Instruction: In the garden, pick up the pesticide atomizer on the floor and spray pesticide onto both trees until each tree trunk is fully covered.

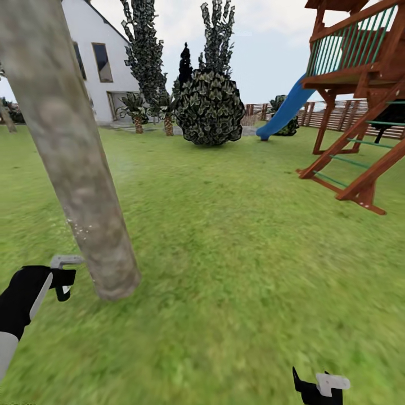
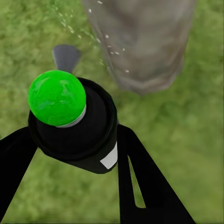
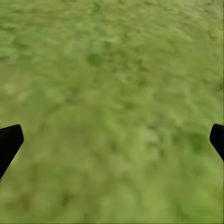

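A thick mottled grey-beige tree trunk (image 1: 79, 169) leans across the left of the head view, with its base in the lawn. My left gripper (image 1: 61, 281) is shut on the pesticide atomizer (image 2: 72, 123), a black bottle with a green ball top and a grey nozzle (image 1: 66, 260) that points at the trunk's lower part. Tiny white specks of pesticide (image 1: 79, 228) dot the bark and hang in the air by the trunk (image 2: 140, 42). My right gripper (image 1: 318, 388) is low at the right, open over bare grass (image 3: 112, 93). Far off at the left edge stands another pale trunk (image 1: 7, 118).
A wooden play tower (image 1: 360, 112) with a blue slide (image 1: 284, 112) stands at the right. A round dark bush (image 1: 210, 107), small palms (image 1: 136, 109) and thin dark trees stand ahead, before the white house (image 1: 98, 62). A slat fence (image 1: 337, 115) closes the back right. Open lawn (image 1: 236, 253) lies ahead.
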